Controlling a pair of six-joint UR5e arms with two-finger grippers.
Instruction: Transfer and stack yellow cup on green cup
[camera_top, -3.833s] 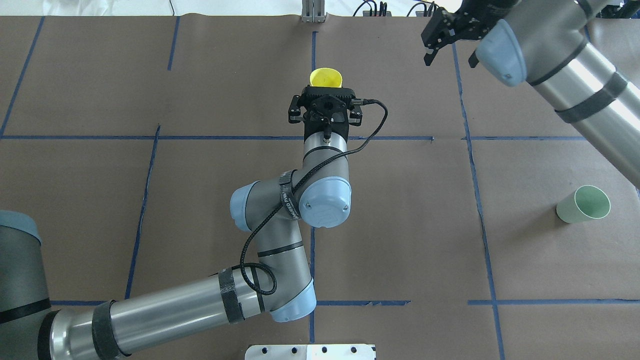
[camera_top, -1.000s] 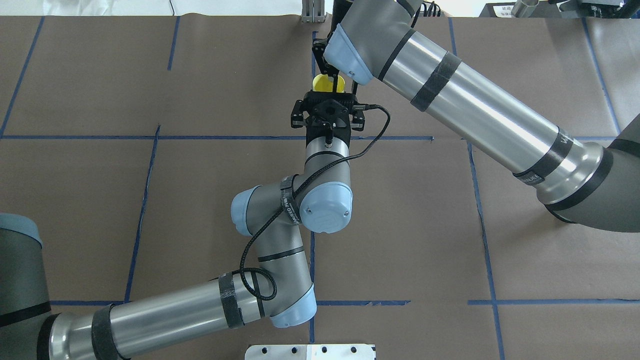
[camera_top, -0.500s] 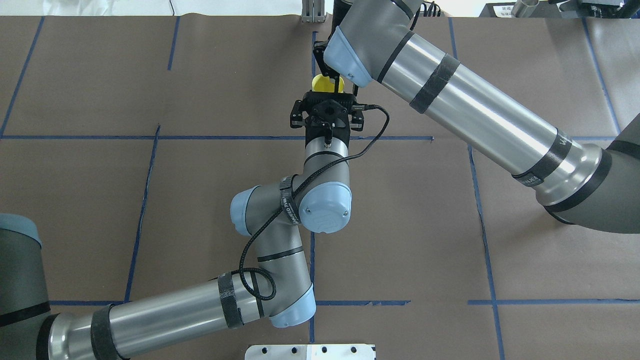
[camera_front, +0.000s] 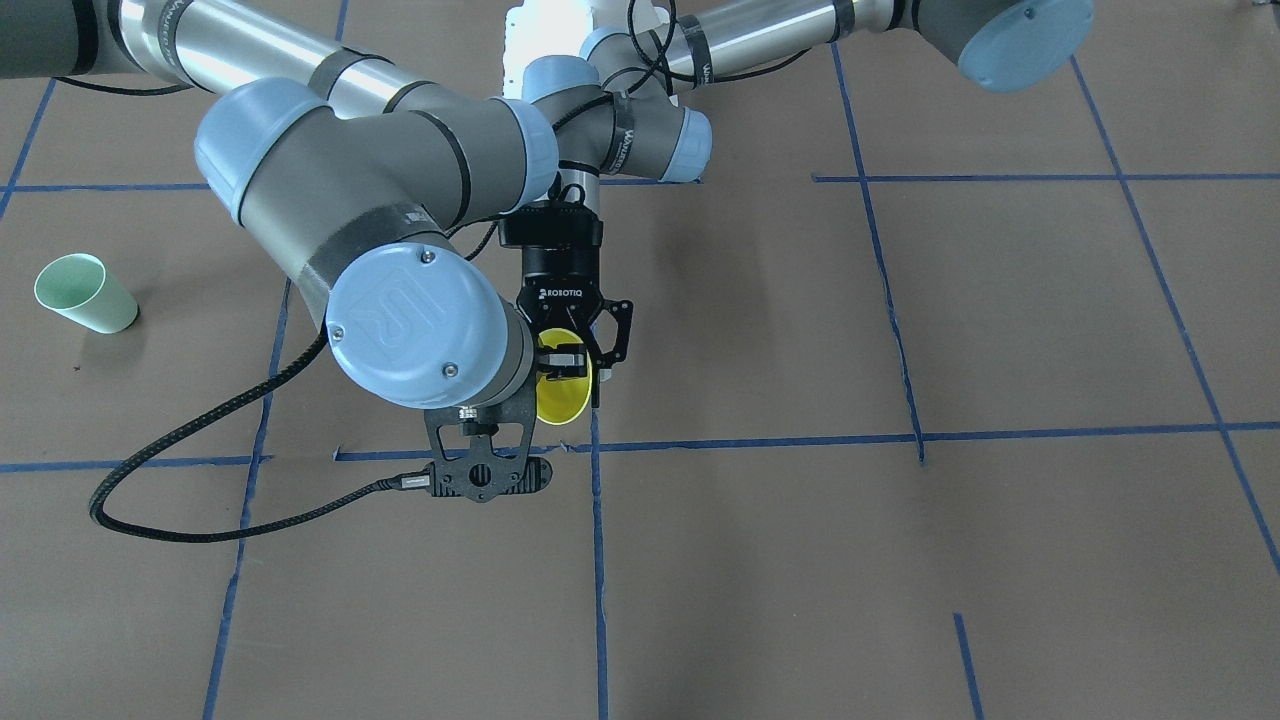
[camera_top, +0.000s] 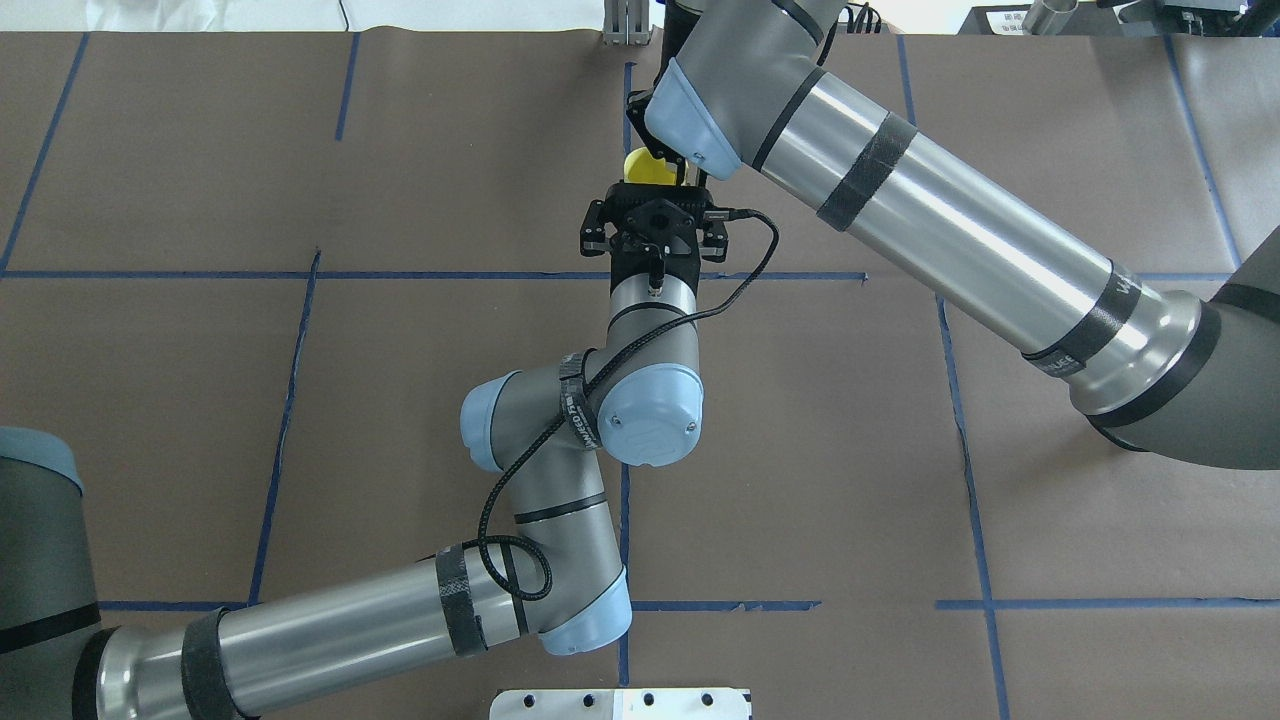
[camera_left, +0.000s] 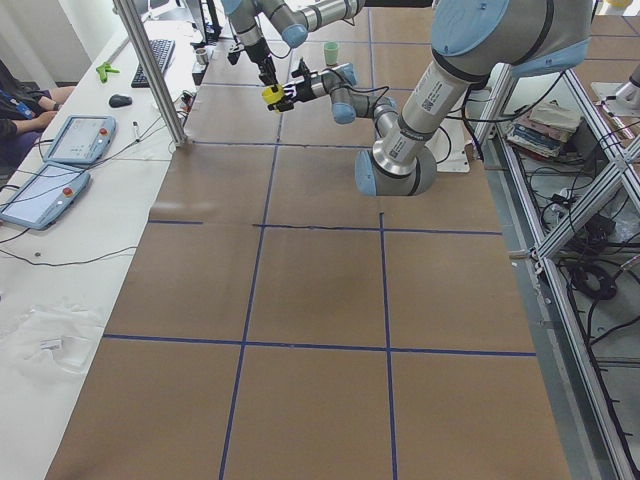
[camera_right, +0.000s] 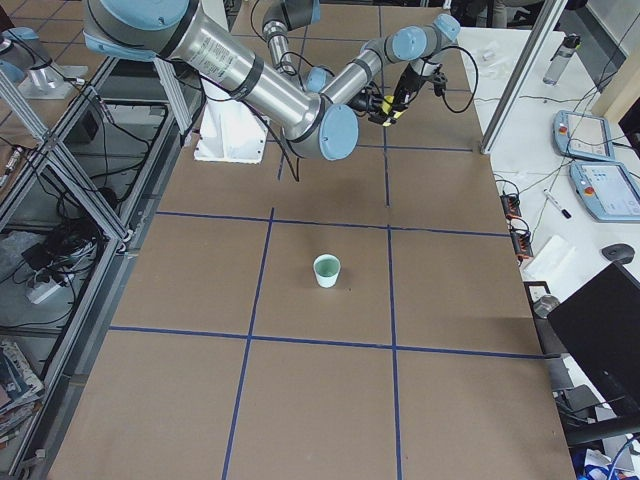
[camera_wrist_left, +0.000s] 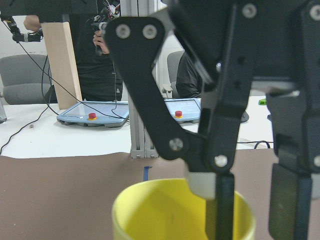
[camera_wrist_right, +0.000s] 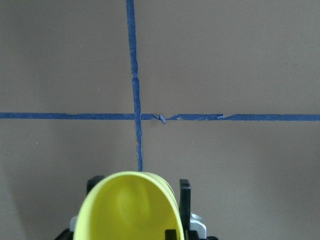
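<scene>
The yellow cup (camera_front: 562, 395) stands upright above the table's far middle, held in my left gripper (camera_front: 568, 372), which is shut on its side. It also shows in the overhead view (camera_top: 640, 165) and the left wrist view (camera_wrist_left: 165, 215). My right gripper (camera_wrist_left: 252, 216) comes down from above. One of its fingers (camera_wrist_left: 220, 200) is inside the cup and the other is outside the rim, with a gap showing on each side of the wall. The green cup (camera_front: 85, 293) stands upright and alone on my right side (camera_right: 327, 270). My right arm hides it in the overhead view.
Blue tape lines (camera_top: 740, 276) divide the brown paper table top. Beyond the far edge are a metal post (camera_wrist_left: 137, 100) and a side table with tablets (camera_right: 590, 135). A black cable (camera_front: 200, 470) loops from my right wrist.
My right arm has swung in from the far right corner to above the yellow cup and now covers the green cup in the overhead view. In the last second it shifted only slightly. The left arm holds still.
</scene>
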